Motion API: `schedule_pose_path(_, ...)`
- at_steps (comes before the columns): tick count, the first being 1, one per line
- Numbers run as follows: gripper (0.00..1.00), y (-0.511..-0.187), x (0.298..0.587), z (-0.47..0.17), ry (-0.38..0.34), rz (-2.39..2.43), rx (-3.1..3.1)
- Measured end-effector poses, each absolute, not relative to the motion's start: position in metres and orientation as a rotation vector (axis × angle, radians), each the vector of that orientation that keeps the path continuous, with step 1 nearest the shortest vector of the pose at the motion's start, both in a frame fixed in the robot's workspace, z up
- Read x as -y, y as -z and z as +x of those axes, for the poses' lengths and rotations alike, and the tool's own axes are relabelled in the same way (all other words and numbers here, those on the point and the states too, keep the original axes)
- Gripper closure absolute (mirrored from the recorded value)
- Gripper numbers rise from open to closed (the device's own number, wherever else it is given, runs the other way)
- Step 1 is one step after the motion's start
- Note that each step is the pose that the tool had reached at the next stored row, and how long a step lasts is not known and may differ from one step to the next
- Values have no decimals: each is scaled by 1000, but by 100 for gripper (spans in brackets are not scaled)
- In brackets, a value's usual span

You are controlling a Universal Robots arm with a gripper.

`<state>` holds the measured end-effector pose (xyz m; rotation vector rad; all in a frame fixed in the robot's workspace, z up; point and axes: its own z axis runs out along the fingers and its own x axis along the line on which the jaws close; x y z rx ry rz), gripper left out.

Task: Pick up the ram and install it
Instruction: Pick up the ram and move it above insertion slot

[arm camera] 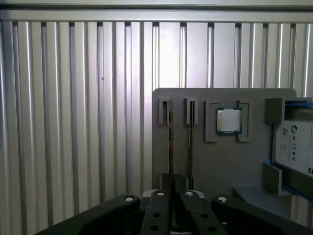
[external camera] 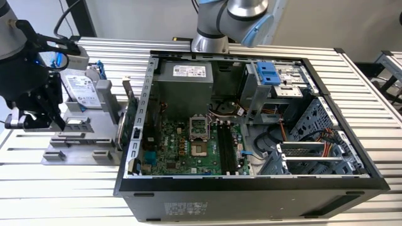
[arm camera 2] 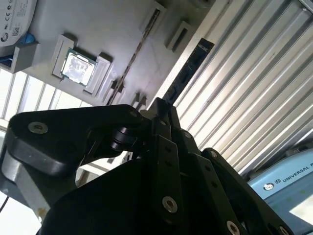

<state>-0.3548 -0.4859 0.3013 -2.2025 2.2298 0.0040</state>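
In the second wrist view the ram is a thin dark stick that juts out from between my black fingertips. My gripper is shut on its near end. The first wrist view has the gripper closed, with the ram's thin edge running away from it over the grey holder tray. In the exterior view the gripper hangs above that tray, on the exterior view's left of the open computer case.
Another thin stick stands in a tray slot beside the held one. The tray also carries a square processor chip, a hard drive and a green expansion card. Long black memory slots lie on the case's motherboard.
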Motion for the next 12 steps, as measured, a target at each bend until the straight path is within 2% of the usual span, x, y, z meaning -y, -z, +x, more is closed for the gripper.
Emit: schedule_pose_path(12, 100, -334, 486, -355, -3, -2202, -2229)
